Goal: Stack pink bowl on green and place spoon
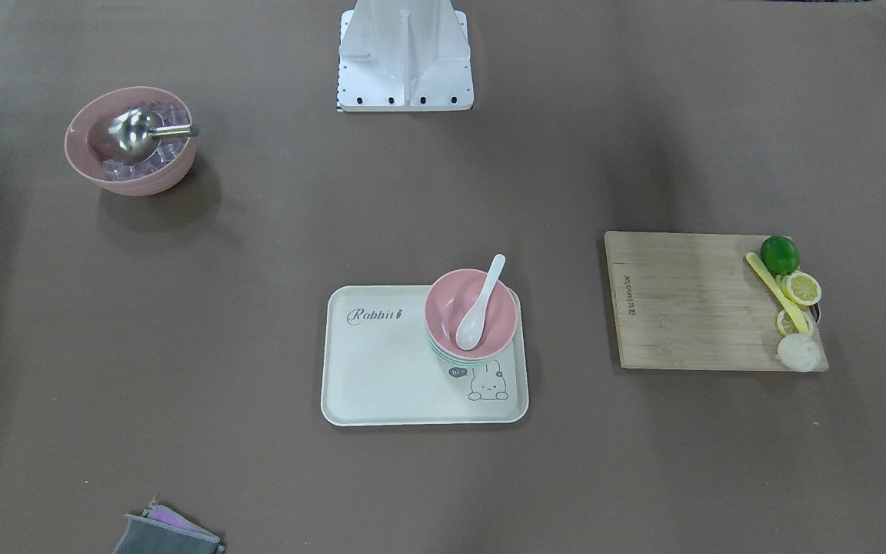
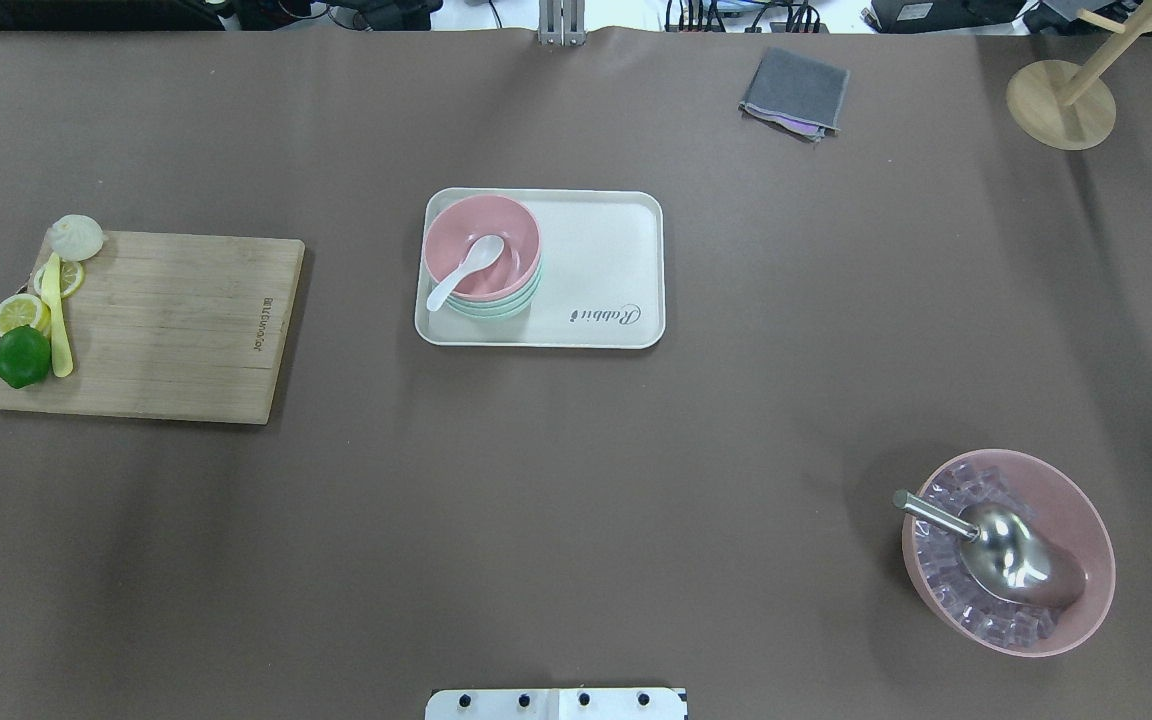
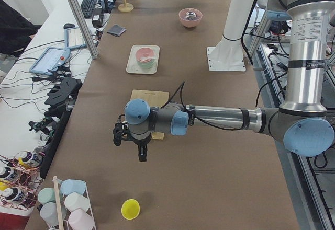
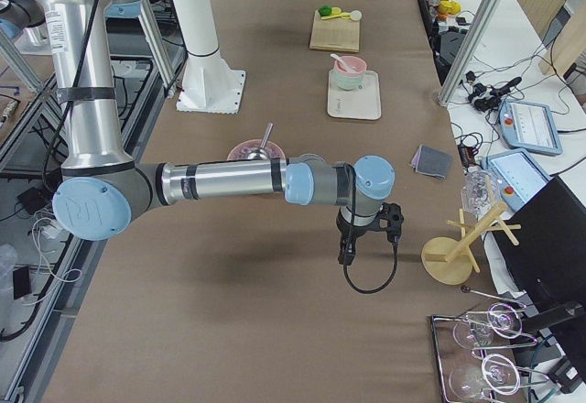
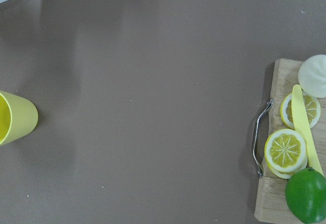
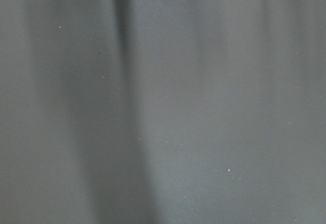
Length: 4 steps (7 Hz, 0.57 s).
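A small pink bowl sits stacked on a green bowl at one end of a cream tray. A white spoon lies in the pink bowl with its handle over the rim. The overhead view shows the same stack: pink bowl, spoon, green bowl, tray. My left gripper hangs over bare table far from the tray. My right gripper hangs over bare table at the other end. I cannot tell whether either is open or shut.
A large pink bowl holds ice cubes and a metal scoop. A wooden cutting board carries a lime, lemon slices and a yellow knife. A grey cloth, a wooden stand and a yellow cup are also on the table.
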{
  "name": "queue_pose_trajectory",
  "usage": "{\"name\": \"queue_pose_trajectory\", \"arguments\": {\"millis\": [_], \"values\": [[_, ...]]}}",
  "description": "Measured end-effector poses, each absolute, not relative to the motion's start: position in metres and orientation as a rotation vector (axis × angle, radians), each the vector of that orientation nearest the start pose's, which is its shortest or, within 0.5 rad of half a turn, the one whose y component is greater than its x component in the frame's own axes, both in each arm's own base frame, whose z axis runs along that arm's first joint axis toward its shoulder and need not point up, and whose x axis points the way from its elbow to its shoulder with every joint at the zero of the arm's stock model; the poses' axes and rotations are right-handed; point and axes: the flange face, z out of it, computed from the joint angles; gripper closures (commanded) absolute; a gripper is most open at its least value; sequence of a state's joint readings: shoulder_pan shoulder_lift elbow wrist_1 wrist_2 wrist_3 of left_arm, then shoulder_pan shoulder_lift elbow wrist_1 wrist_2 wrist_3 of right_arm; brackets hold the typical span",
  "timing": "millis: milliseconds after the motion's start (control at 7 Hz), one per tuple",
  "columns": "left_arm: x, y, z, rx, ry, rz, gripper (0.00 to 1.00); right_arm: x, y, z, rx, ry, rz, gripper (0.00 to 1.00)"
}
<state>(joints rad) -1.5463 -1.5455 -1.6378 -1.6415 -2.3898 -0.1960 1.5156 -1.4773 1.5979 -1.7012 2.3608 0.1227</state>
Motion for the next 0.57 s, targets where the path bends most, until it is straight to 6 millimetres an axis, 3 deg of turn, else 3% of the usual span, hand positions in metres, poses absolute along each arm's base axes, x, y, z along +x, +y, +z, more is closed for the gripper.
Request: {"name": "queue_pose_trajectory", "arguments": {"millis": [571], "values": [[-0.0472, -0.4907, 0.6312, 0.011, 0.828, -0.119, 0.02, 0.0327, -0.5316, 0.6113, -0.078, -0.786, 0.065, 0.0]]}}
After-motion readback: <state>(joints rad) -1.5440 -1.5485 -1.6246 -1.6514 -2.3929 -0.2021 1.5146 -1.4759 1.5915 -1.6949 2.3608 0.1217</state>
